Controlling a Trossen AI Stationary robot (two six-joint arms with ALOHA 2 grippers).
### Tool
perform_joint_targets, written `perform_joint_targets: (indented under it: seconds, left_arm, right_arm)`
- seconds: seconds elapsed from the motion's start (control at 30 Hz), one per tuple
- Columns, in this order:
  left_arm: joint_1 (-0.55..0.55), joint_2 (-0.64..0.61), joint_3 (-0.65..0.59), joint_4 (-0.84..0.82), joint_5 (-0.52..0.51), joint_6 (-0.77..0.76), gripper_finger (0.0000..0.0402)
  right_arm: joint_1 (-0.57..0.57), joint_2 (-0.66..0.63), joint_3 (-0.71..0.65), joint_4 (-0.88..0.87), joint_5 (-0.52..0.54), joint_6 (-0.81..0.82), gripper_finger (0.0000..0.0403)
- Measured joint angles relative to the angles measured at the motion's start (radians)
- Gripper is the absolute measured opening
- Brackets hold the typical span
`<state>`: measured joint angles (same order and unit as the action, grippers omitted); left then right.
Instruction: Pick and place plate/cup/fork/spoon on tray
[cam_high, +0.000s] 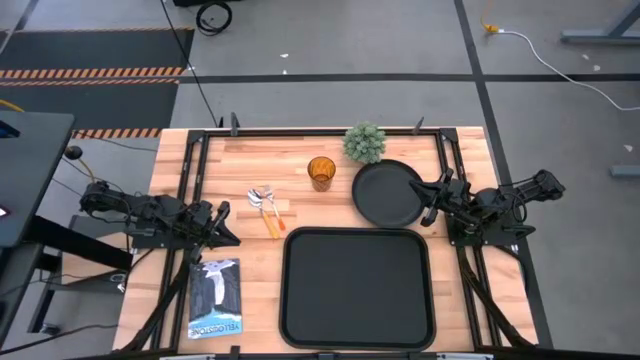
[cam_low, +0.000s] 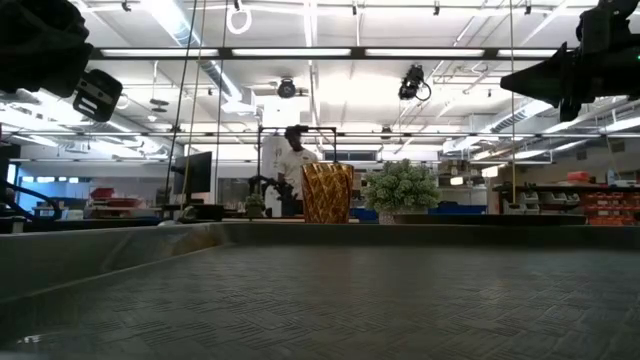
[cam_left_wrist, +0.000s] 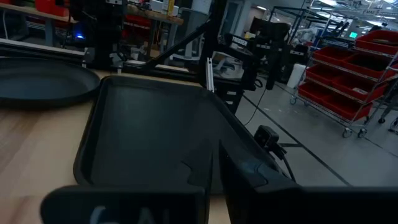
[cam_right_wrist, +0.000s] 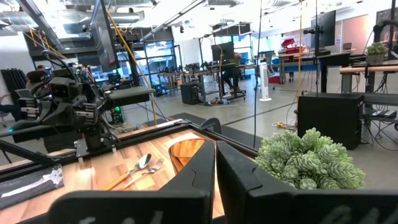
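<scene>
The black tray (cam_high: 358, 288) lies at the table's near middle, its floor filling the low view (cam_low: 320, 290). The round black plate (cam_high: 388, 192) rests flat just beyond its far right corner. The amber cup (cam_high: 320, 172) stands upright left of the plate. The spoon (cam_high: 256, 198) and fork (cam_high: 267, 197) lie side by side further left, orange handles pointing near. My left gripper (cam_high: 228, 224) hovers at the table's left, shut, pointing level toward the tray (cam_left_wrist: 155, 130). My right gripper (cam_high: 430, 200) hovers beside the plate's right rim, shut and holding nothing.
A small green potted plant (cam_high: 365, 142) stands at the far edge behind the plate and cup. A magazine (cam_high: 215, 297) lies at the near left, beside the tray. A person (cam_low: 293, 165) stands in the room far behind the table.
</scene>
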<state>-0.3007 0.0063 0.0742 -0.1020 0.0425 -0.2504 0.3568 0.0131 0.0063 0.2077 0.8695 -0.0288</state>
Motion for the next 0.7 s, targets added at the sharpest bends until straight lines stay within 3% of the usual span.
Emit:
perform_joint_targets:
  seconds: [0.63,0.7]
  left_arm:
    - [0.0,0.0,0.0,0.003,0.0,-0.002,0.0036]
    - [0.0,0.0,0.0,0.038,0.0,-0.062,0.0036]
  right_arm:
    - [0.0,0.0,0.0,0.0,0.0,0.0,0.0023]
    - [0.0,0.0,0.0,0.0,0.0,0.0,0.0023]
